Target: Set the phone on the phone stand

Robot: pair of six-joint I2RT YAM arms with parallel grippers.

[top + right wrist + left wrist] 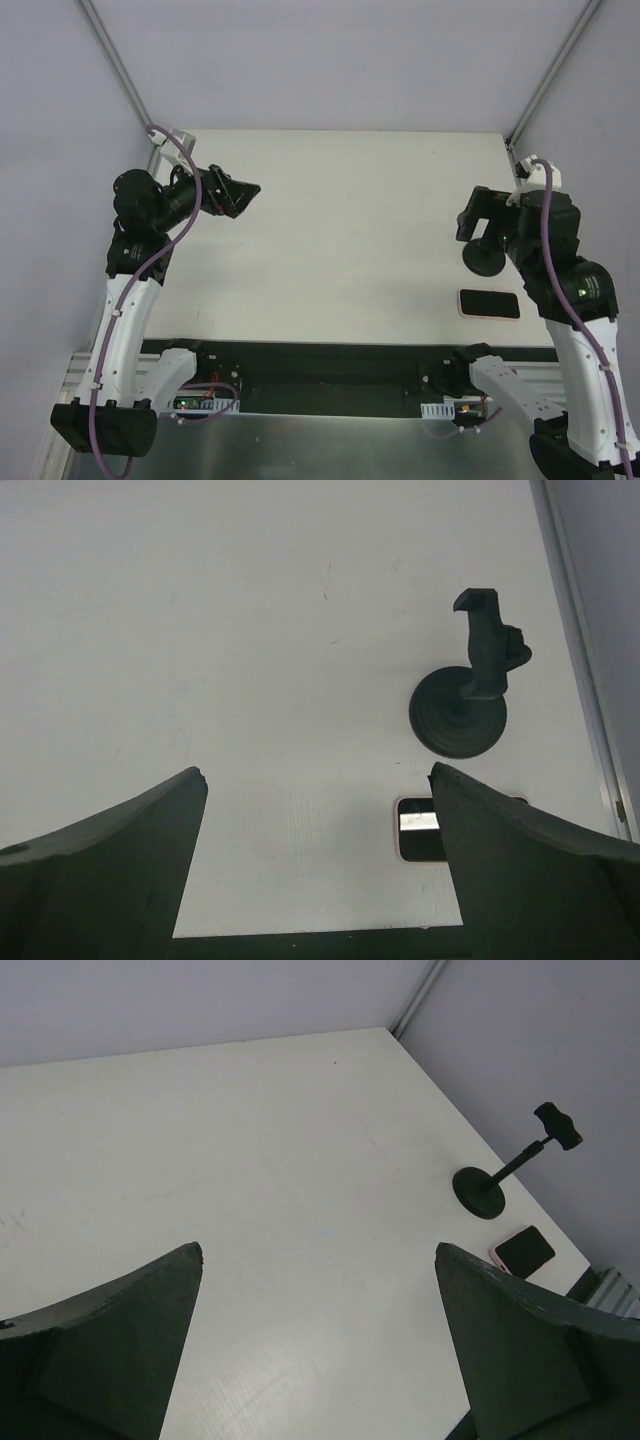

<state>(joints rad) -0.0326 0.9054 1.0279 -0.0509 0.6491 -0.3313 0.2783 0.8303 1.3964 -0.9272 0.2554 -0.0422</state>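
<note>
The phone lies flat, screen up, near the table's right front edge, just beside the phone stand (its clamp empty); not yet lifted. The right gripper hovers above both, jaws spread wide, probably as the nearer arm for the pickup; the left gripper, equally spread and empty, sits well apart.

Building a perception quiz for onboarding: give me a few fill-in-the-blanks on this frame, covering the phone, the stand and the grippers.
1. The phone lies ____ on the table, not on the phone stand.
2. The phone stand's holder is ____.
3. The left gripper and right gripper both stand ____, holding nothing.
Missing words: flat; empty; open.
</note>
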